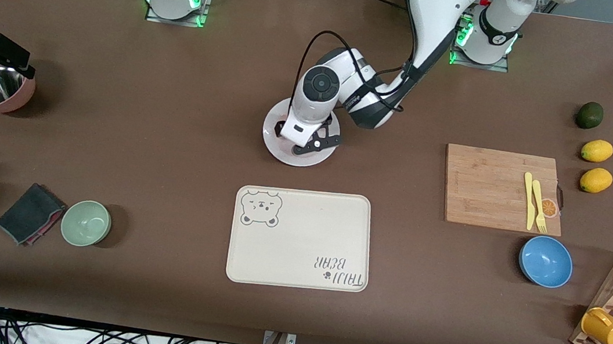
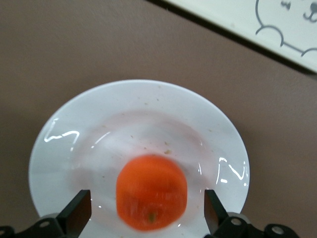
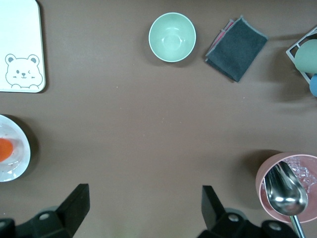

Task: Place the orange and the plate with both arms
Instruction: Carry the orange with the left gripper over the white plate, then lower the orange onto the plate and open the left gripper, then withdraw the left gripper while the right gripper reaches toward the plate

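Nearest to the front camera lies the cream bear-print tray [image 1: 299,238] on the brown worktop [image 1: 170,138]. Just farther from it sits the white plate [image 2: 138,124], and the orange [image 2: 151,192] rests on this plate. Over the plate is the left claw [image 2: 146,208], spread wide, with the orange between its fingers and touching neither. At its own end the right claw [image 3: 143,208] waits, spread too, beside a pink bowl [image 3: 265,178] holding a metal spoon [image 3: 286,187].

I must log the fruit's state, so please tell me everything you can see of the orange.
The orange is a small, round, bright orange-red fruit with a dimple showing on its skin. It lies on the white plate, near its middle, and appears to touch nothing else. The left gripper is above it, its fingers open to either side. In the front view that arm hides it.
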Controlling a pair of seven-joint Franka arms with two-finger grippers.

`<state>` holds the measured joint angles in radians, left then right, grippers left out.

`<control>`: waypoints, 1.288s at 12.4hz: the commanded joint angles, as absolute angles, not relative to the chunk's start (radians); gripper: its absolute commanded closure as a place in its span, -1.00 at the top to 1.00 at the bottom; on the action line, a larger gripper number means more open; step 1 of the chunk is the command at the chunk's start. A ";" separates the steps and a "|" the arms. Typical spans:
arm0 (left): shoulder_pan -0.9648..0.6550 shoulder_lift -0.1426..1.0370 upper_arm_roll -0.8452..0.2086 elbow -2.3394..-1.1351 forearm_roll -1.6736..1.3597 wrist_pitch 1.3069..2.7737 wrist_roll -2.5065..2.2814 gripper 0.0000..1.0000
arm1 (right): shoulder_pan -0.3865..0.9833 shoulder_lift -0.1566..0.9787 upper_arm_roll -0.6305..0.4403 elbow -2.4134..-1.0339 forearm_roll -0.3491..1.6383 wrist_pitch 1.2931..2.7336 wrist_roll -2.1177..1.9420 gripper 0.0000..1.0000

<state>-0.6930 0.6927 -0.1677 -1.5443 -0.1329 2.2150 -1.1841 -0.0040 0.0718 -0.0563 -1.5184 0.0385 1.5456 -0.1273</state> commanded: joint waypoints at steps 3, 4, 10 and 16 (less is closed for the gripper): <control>-0.646 0.583 -0.074 -1.546 -0.106 2.041 -1.184 1.00 | 0.012 0.112 -0.048 -1.512 0.006 1.517 -0.138 1.00; -0.620 0.563 -0.051 -1.546 -0.106 2.008 -1.168 1.00 | 0.021 0.112 -0.046 -1.514 0.006 1.488 -0.130 1.00; -0.303 0.505 -0.046 -1.545 -0.061 1.850 -0.788 1.00 | 0.087 0.181 -0.040 -1.517 0.169 1.471 -0.259 1.00; -0.062 0.430 -0.046 -1.545 -0.061 1.769 -0.320 1.00 | 0.084 0.245 -0.041 -1.738 0.584 1.649 -0.314 1.00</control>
